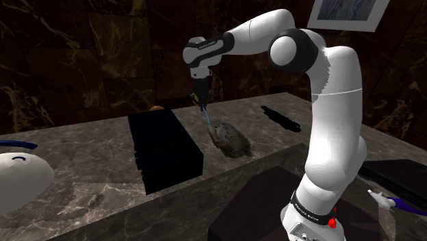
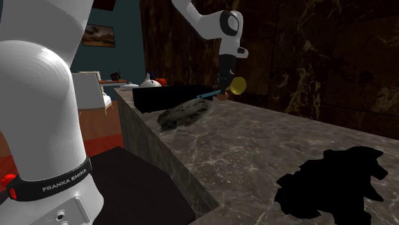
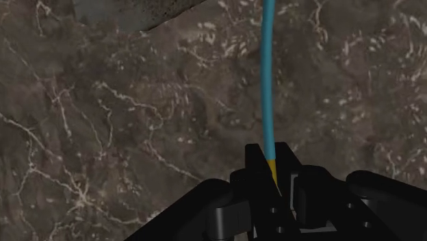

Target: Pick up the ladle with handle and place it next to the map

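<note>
ok so the all-black two-finger gripper (image 1: 200, 101) (image 2: 224, 93) (image 3: 270, 155) is clamped tight on the ladle with the thin teal handle and gold bowl (image 1: 207, 116) (image 2: 238, 86) (image 3: 269, 82). In the wrist view both fingers (image 3: 253, 164) squeeze the handle right where the teal turns gold, and the rest of the handle runs straight out away from the hand. From the second exterior view the gold bowl sits just beside the fingers on the wall side. The handle sticks out the other way, toward a grey speckled lumpy thing (image 1: 230, 139) (image 2: 184, 115) (image 3: 116, 14).

The ladle looks lifted off the dark brown veined marble worktop (image 1: 82, 159) (image 2: 256, 140) (image 3: 102, 137). It hangs about midway between the back edge and the front edge. The far tip of the handle ends right over the lump, and I honestly can't tell if it touches it.

The lump itself lies close to the worktop's front edge, the edge on the stand's side. Just beside it, on the shoulder view's left, is a big plain black boxy block (image 1: 166, 154) (image 2: 169, 97) that reaches the front edge. On the lump's other side, well apart from it, a flat black ragged-edged patch (image 1: 280, 116) (image 2: 332, 182) lies on the marble. Which of those two is meant to be the map I couldn't say.

White arm (image 1: 328, 109) comes up from the stand and bends over the worktop with the hand pointing down.
</note>
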Motion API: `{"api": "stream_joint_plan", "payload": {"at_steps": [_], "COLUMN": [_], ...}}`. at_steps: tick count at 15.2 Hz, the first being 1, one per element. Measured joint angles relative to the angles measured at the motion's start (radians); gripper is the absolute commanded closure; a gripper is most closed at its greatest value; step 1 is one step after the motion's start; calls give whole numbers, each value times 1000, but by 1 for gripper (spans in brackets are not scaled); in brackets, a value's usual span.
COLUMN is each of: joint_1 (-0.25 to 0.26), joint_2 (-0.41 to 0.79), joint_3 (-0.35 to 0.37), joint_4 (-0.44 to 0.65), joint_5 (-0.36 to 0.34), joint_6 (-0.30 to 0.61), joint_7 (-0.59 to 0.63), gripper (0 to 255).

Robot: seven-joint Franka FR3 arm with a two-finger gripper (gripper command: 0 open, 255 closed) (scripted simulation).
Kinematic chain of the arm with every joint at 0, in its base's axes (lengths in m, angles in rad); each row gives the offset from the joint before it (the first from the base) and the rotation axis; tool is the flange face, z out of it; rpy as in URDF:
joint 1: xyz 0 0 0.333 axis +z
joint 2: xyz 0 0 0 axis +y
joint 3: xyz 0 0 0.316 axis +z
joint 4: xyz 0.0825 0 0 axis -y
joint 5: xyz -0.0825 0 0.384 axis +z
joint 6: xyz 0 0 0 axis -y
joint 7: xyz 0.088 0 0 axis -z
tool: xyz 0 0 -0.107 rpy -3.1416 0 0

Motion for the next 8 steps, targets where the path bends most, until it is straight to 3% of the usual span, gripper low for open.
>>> {"api": "stream_joint_plan", "payload": {"at_steps": [8], "joint_1": [-1], "joint_2": [-26], "joint_3": [0], "joint_4": [72], "joint_5": [1], "joint_6": [-98], "joint_7": [-2], "gripper": [255]}}
